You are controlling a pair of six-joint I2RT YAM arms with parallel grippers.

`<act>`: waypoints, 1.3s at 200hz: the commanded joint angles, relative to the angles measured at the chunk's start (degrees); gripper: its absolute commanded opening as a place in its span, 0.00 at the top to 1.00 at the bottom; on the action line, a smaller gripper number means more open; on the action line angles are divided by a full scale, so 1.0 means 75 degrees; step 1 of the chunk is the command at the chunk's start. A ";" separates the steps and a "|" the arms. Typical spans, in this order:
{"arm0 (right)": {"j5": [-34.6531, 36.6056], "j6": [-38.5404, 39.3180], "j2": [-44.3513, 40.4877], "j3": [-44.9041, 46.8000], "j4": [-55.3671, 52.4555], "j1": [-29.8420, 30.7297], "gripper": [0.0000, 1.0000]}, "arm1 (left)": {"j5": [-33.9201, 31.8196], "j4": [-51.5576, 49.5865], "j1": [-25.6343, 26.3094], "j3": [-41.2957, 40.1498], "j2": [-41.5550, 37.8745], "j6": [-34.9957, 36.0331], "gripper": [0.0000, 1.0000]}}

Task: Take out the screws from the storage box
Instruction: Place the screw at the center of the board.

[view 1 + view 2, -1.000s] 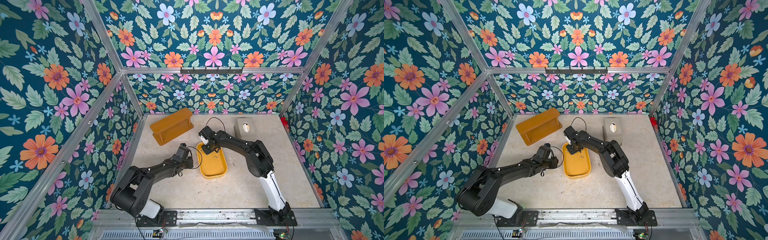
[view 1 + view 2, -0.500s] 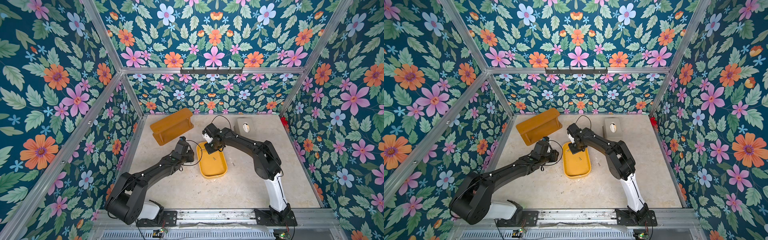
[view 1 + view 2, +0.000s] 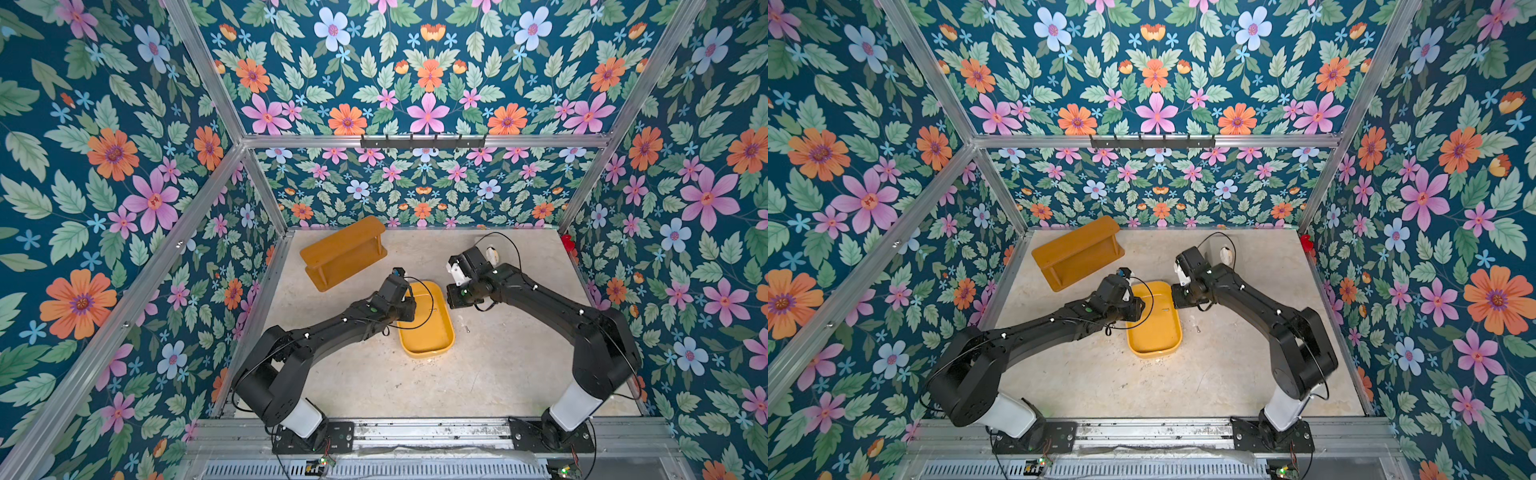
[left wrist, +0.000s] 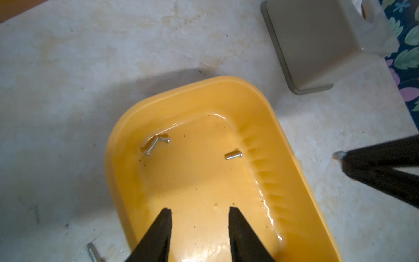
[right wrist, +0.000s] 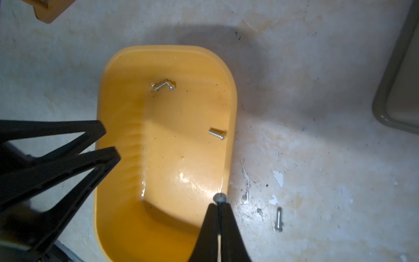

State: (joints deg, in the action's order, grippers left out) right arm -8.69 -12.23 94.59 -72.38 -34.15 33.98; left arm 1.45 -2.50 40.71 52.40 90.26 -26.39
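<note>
The bench [image 3: 415, 386] carries the yellow box [image 3: 428, 352] between my two arms. My left jaws hang apart and empty over its floor. My right jaws are clamped on a screw [image 5: 220, 197], its head showing at the tips, just beside the rim. Three more lie inside: a touching pair [image 4: 156, 143] and a single one [image 4: 233, 155] by the side wall. They look light, hard and slick, so I would pinch across the shank.
</note>
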 commanded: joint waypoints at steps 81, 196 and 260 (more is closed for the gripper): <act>0.0675 -0.0660 0.0115 0.1849 0.0413 -0.0162 1.00 | 0.0528 0.0304 0.0029 0.1513 0.2054 0.0939 0.46; 0.0564 -0.0867 0.0455 0.2146 0.0727 -0.0142 0.84 | 0.0911 0.0028 0.0021 0.2087 0.2878 0.1385 0.52; 0.0549 -0.0918 0.0317 0.2131 0.0756 -0.0136 0.77 | 0.1489 -0.0182 0.0022 0.2108 0.3032 0.1630 0.53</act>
State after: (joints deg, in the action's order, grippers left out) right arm -4.91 -18.35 97.69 -56.25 -28.60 32.91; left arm 10.74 -2.48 40.86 67.96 112.75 -14.92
